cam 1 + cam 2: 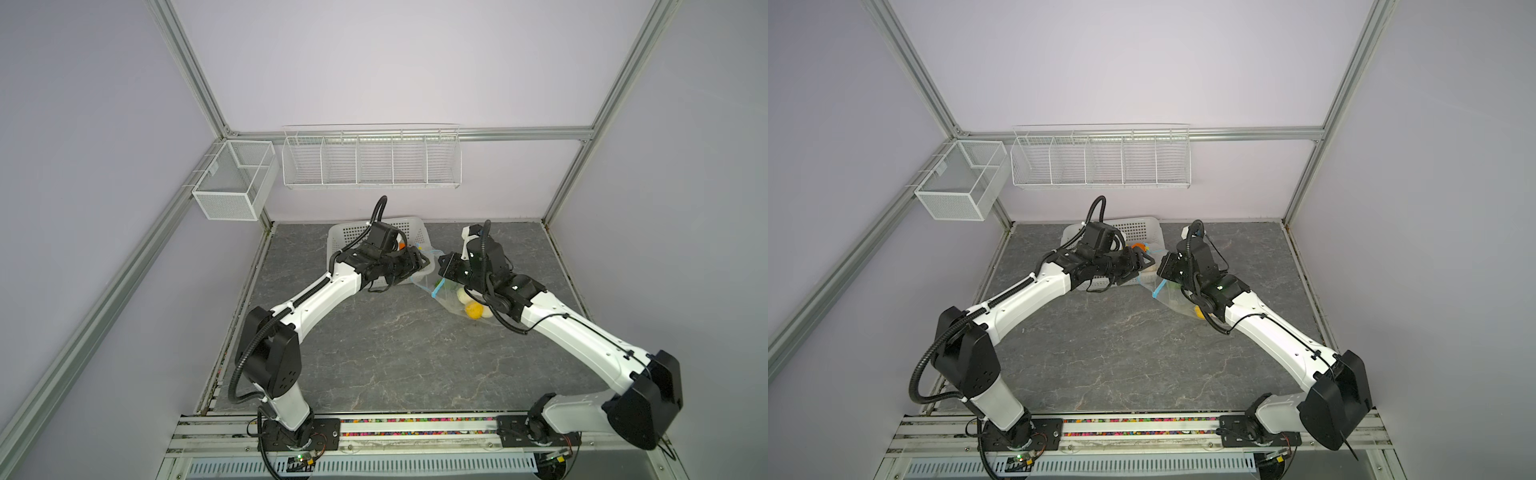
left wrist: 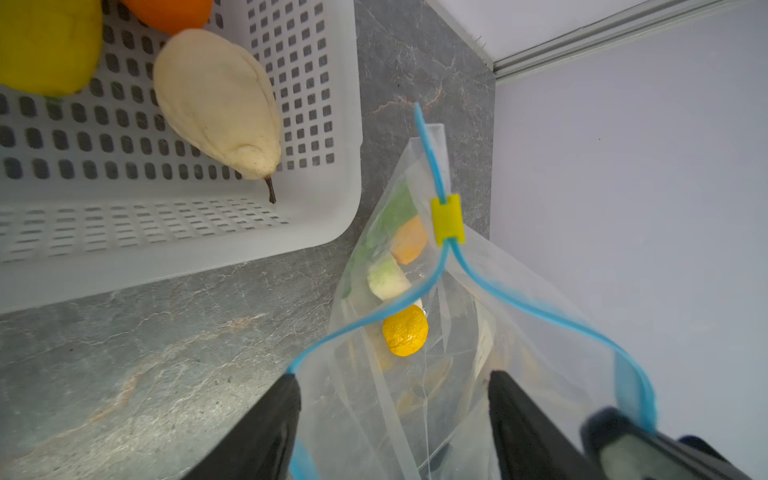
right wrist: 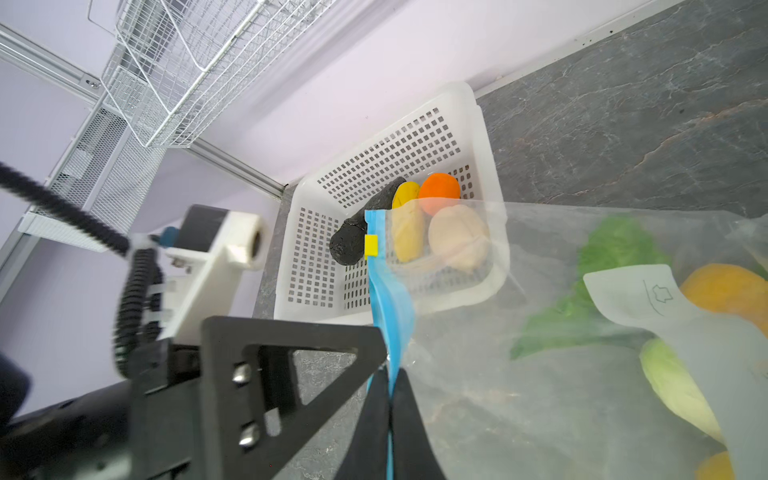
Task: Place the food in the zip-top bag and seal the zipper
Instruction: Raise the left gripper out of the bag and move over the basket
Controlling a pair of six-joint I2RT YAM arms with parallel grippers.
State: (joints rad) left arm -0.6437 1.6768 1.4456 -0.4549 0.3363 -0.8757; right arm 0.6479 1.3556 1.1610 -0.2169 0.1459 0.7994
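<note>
The zip-top bag (image 2: 457, 374) lies on the grey table right of the white basket (image 2: 332, 124), its mouth spread wide. The zipper (image 2: 519, 305) is a blue strip with a yellow slider (image 2: 446, 218). Inside the bag are a yellow-orange ball (image 2: 405, 330), green leaves (image 3: 611, 249) and a pale piece (image 2: 386, 278). More food lies in the basket: a beige pear (image 2: 216, 99), a yellow piece (image 2: 45, 41), an orange (image 3: 439, 189) and a black piece (image 3: 365, 224). My left gripper (image 2: 395, 419) is open at the bag's mouth, holding nothing. My right gripper (image 3: 390, 390) is shut on the zipper strip.
In both top views the grippers (image 1: 419, 259) (image 1: 442, 266) meet beside the basket (image 1: 345, 232), near the back wall. A wire rack (image 1: 372, 160) and a mesh box (image 1: 232, 178) hang above the table. The bag (image 1: 1167, 297) rests under the right arm.
</note>
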